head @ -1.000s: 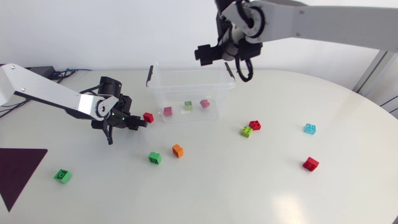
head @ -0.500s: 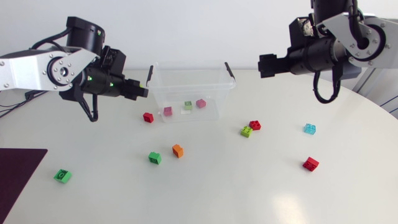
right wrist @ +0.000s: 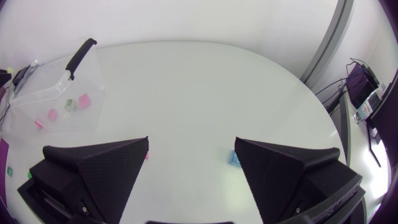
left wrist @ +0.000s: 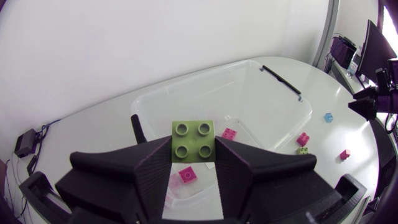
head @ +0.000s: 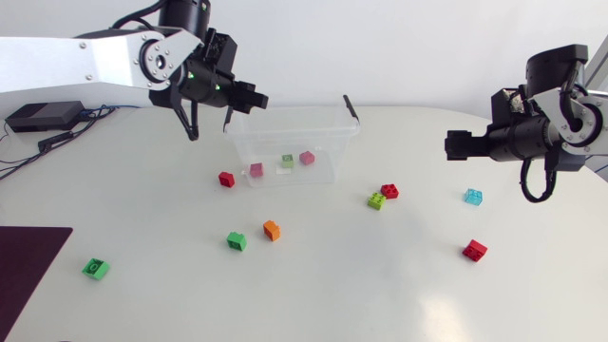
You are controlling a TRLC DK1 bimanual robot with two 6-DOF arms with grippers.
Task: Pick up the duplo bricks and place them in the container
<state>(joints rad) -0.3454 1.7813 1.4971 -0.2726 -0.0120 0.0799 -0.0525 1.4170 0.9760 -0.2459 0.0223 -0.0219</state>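
Observation:
My left gripper hangs above the left rim of the clear plastic container. In the left wrist view the left gripper is shut on a lime green brick, with the container below it. Inside the container lie two pink bricks and a green one. My right gripper hovers at the right, open and empty. In the right wrist view a cyan brick lies on the table by one finger of the right gripper.
Loose on the table are a red brick, an orange one, two green ones, a lime and red pair, a cyan brick and a red one. A dark mat lies at the front left.
My left arm has risen from beside the red brick and swung right to above the container's left rim. My right arm has moved from over the container far to the right and lower.

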